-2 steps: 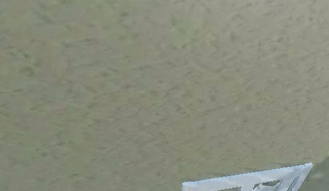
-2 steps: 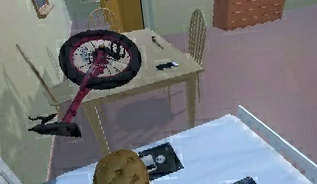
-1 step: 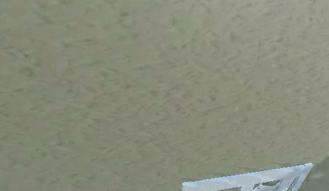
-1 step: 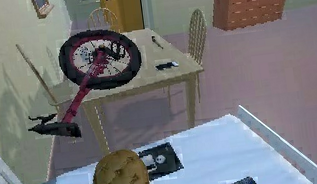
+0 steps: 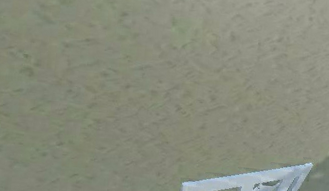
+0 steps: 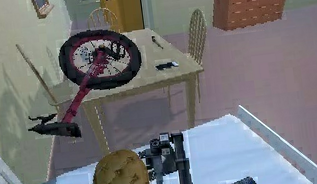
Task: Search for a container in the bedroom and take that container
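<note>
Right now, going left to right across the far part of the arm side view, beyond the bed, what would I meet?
framed picture on the wall → unicycle → wooden table → chair at the table's right side → dresser

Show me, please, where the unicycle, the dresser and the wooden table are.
unicycle (image 6: pixel 99 59), arm side view, wheel hub.
dresser (image 6: pixel 250 2), arm side view, drawer front.
wooden table (image 6: pixel 145 78), arm side view, bare tabletop.
</note>
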You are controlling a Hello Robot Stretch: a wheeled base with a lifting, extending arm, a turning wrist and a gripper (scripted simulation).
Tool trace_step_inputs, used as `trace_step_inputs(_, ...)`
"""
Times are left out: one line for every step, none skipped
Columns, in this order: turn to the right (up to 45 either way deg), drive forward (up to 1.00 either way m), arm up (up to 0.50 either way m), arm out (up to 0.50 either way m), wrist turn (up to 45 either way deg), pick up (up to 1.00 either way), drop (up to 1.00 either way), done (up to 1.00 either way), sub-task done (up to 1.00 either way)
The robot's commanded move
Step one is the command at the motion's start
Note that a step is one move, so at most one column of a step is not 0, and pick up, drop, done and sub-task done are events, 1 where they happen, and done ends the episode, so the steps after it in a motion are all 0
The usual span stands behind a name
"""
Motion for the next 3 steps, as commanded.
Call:
trace_step_inputs(0.0,0.0,0.0,0.0,45.0,0.0,0.0,0.0,0.0)
trace_step_inputs(0.0,0.0,0.0,0.0,45.0,0.0,0.0,0.0,0.0)
trace_step_inputs(0.0,0.0,0.0,0.0,45.0,0.0,0.0,0.0,0.0)
